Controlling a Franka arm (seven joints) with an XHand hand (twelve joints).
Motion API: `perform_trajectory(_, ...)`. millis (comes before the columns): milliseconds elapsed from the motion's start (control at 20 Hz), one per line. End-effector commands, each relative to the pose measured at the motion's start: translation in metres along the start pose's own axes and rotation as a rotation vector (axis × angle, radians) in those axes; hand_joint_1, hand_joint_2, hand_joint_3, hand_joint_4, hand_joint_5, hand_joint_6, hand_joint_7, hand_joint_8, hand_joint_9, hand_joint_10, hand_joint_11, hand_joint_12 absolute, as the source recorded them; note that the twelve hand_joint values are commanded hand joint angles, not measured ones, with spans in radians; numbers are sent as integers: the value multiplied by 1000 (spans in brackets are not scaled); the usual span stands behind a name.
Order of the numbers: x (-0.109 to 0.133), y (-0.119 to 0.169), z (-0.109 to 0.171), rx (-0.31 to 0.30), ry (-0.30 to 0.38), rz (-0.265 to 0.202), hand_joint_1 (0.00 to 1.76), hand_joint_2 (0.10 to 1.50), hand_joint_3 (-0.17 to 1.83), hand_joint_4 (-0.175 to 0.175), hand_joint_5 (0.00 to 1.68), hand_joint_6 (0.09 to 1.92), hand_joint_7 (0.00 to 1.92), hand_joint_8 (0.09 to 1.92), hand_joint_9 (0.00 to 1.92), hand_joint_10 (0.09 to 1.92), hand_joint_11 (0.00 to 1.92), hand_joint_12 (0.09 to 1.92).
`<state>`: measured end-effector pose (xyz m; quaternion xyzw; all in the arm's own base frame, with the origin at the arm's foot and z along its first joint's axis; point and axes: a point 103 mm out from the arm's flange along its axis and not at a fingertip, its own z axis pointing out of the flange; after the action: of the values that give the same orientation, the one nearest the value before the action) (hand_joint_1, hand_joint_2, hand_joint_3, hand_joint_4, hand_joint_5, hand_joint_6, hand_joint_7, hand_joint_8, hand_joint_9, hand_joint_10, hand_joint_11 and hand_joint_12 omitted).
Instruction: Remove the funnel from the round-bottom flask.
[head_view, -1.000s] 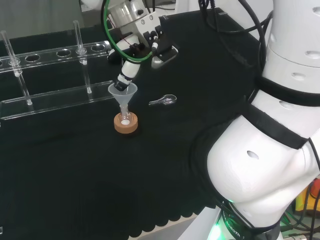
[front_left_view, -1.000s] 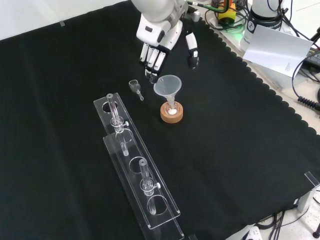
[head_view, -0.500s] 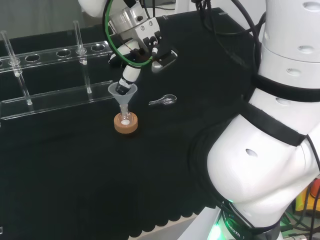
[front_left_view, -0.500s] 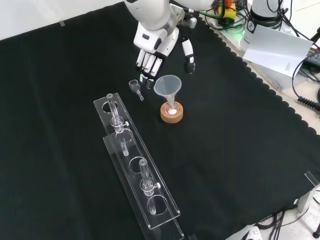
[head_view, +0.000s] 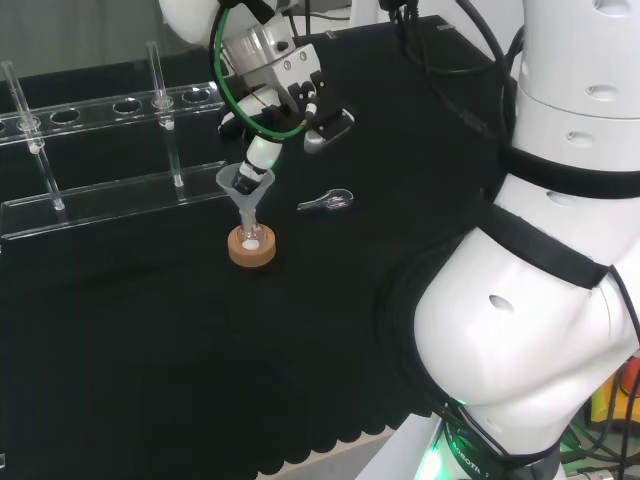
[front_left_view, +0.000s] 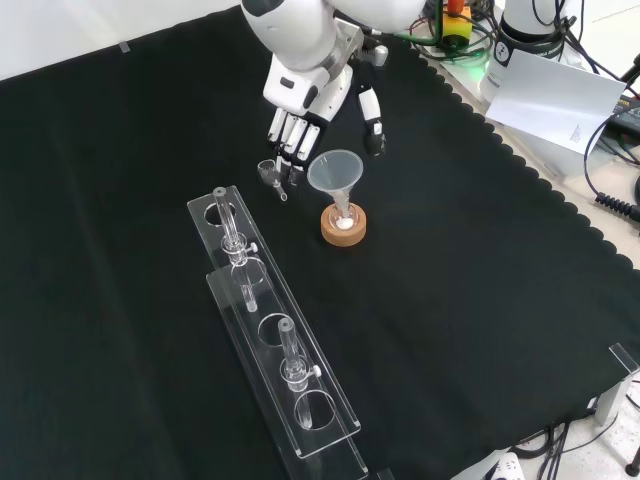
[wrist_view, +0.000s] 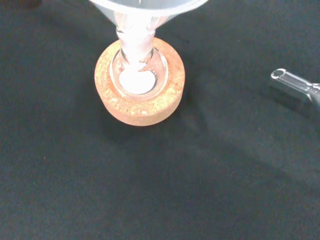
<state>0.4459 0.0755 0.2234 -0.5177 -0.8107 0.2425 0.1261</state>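
On the black-clothed bench (front_left_view: 480, 300), near mid-cloth in the front view: cork ring stand (front_left_view: 343, 224) with a small round-bottom flask (wrist_view: 139, 75) seated in it. White matter sits in the bottom of the flask, plain in the wrist view. Clear funnel (front_left_view: 334, 172) upright, stem down in the flask neck, cone wide open on top. Funnel not yet lifted.

Hand (front_left_view: 305, 95) comes in from the top of the front view, just above and behind the funnel. Fingers (front_left_view: 287, 135) hang down, spread and nearly straight, tips near the funnel rim on its left side; thumb (front_left_view: 371, 120) stands off on the right side. Hand is apart, clamped on nothing. In the head view a finger (head_view: 258, 158) reaches to the funnel's rim from behind; whether it touches, cannot tell.

Small clear glass piece (front_left_view: 270, 175) lies flat on the cloth just left of the funnel in the front view, under the fingertips; same piece right of the stand in the head view (head_view: 326, 202).

Clear plastic tube rack (front_left_view: 270, 330) runs long in the foreground of the front view, a few glass tubes upright in it
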Motion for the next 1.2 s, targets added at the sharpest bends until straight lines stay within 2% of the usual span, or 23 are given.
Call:
perform_trajectory(50, 4, 8, 6, 0, 19, -17, 573, 747, 194, -53, 150, 87, 8, 618, 445, 87, 208, 1438)
perform_trajectory(100, 5, 8, 7, 2, 19, -18, 574, 751, 186, -53, 153, 87, 6, 629, 428, 117, 211, 1436)
perform_trajectory(300, 7, 10, 8, 3, 14, -19, 573, 765, 154, -53, 157, 87, 0, 660, 205, 656, 216, 1439)
perform_trajectory(400, 7, 11, 10, 3, 14, -22, 572, 766, 151, -53, 157, 87, 0, 666, 166, 751, 216, 1441)
perform_trajectory(1200, 6, 20, 22, 26, -11, -24, 579, 768, 151, -54, 162, 87, 0, 655, 152, 800, 208, 1435)
